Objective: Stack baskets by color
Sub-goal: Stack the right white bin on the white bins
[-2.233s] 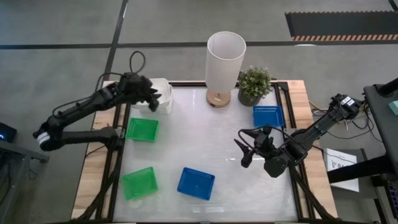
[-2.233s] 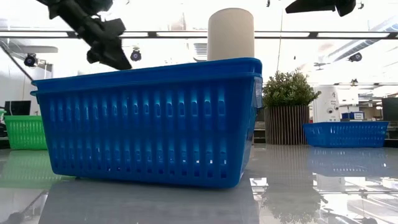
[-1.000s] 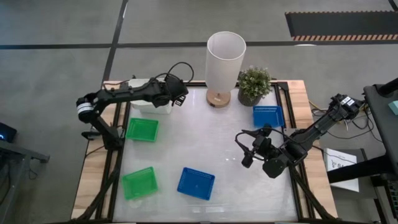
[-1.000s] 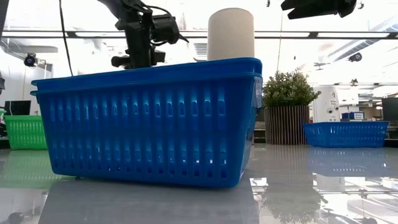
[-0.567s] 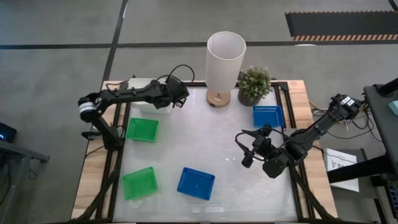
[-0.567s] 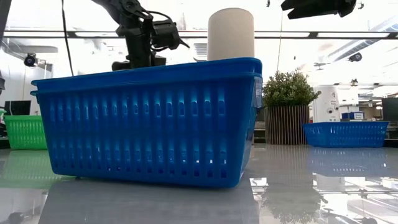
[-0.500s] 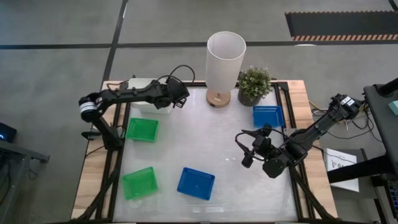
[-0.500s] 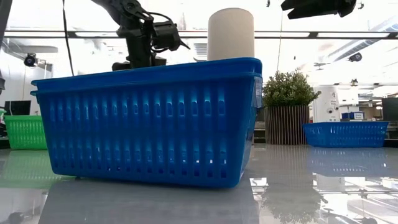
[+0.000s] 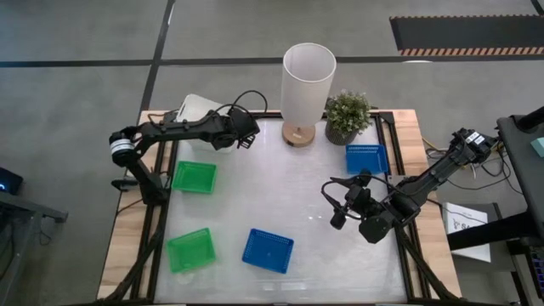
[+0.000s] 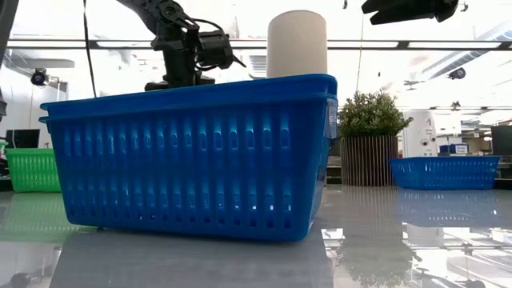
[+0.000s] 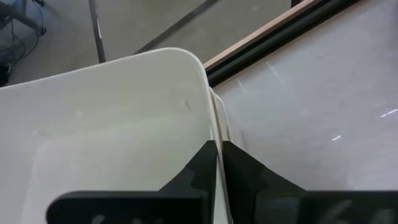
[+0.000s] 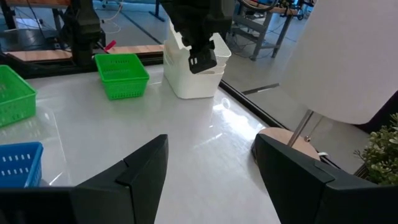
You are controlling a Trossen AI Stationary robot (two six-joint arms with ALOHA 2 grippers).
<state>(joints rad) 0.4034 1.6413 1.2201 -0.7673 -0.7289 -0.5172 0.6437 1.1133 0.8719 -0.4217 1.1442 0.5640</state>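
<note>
Two green baskets (image 9: 194, 177) (image 9: 190, 250) with slotted walls; two blue baskets (image 9: 268, 250) (image 9: 366, 158), mesh-patterned bottoms; white baskets (image 9: 197, 110) stacked; white cylinder lamp (image 9: 308, 78) on a tan base; green plant (image 9: 348, 110); pale glossy counter (image 9: 289, 204), wood-edged; dark arms.

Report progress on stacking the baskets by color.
Done: white baskets look nested at the table's far left corner, count unclear. In hand: the left gripper is shut on the top white basket's wall and tilts it. Left: two green baskets and two blue baskets lie apart; the blue ones may be nested. The right gripper hovers open mid-table.
</note>
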